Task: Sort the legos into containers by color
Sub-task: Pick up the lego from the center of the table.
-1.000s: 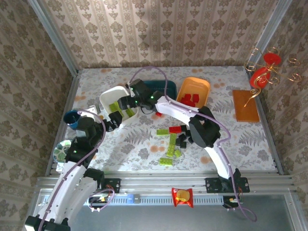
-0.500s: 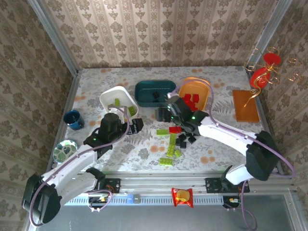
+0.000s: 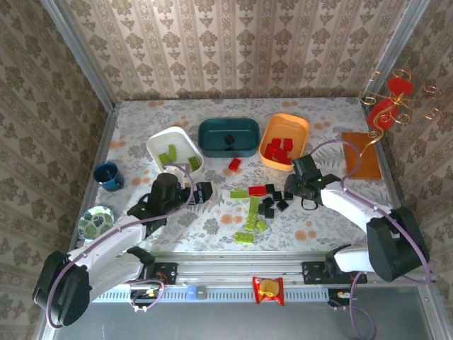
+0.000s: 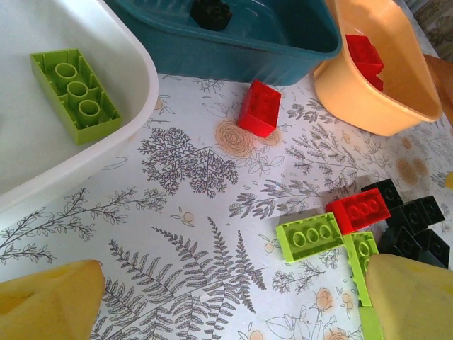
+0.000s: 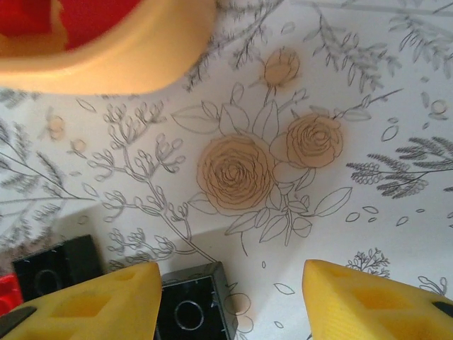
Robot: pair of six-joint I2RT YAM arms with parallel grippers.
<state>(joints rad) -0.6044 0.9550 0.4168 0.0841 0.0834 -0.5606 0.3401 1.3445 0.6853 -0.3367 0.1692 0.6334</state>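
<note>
The white tray (image 3: 160, 142) holds lime green legos (image 4: 76, 95). One black lego (image 4: 210, 10) lies in the dark teal tray (image 3: 228, 146). Red legos (image 3: 277, 150) fill the orange tray (image 3: 300, 127). A loose red lego (image 4: 259, 108) lies in front of the teal tray. Green (image 4: 309, 236), red (image 4: 357, 210) and black legos (image 4: 407, 223) cluster mid-table. My left gripper (image 3: 201, 191) is open and low, left of the cluster, with nothing between its fingers. My right gripper (image 5: 233, 304) is open by the orange tray, a black lego (image 5: 191, 308) against its left finger (image 5: 92, 304).
A blue cup (image 3: 107, 176) and a small round dish (image 3: 95, 221) sit at the left. A brown-orange slab (image 3: 361, 156) and a red-and-gold ornament (image 3: 386, 106) stand at the right. A snack packet (image 3: 268, 289) lies on the front rail.
The right arm swung from the white tray across to the right and came down by the black legos. The left arm moved from near the cup toward the centre.
</note>
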